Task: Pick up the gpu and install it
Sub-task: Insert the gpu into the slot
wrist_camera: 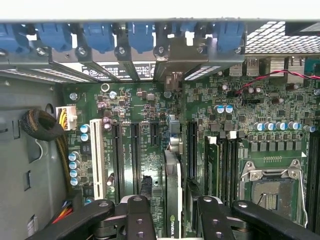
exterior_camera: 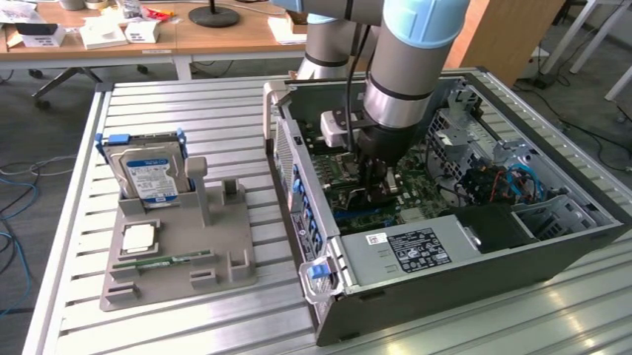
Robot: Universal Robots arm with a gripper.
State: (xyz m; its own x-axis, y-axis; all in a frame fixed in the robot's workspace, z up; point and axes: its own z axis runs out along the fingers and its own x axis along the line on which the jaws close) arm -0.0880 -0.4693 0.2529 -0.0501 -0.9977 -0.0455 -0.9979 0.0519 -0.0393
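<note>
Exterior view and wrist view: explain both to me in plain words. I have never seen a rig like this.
The exterior view is taken by a camera standing off to the side. The thick grey and blue column is a robot arm, reaching down into an open computer case that lies on a slatted metal table.

At the exterior view's left is a grey holder with a hard drive standing in it and a green memory stick lying flat.

The wrist view comes from a camera on the arm itself, looking down at the green motherboard. The black parts at the edge belong to the end effector, the arm's grasping part. The gpu stands edge-on within it, at the slots. I cannot tell whether it is gripped.
</note>
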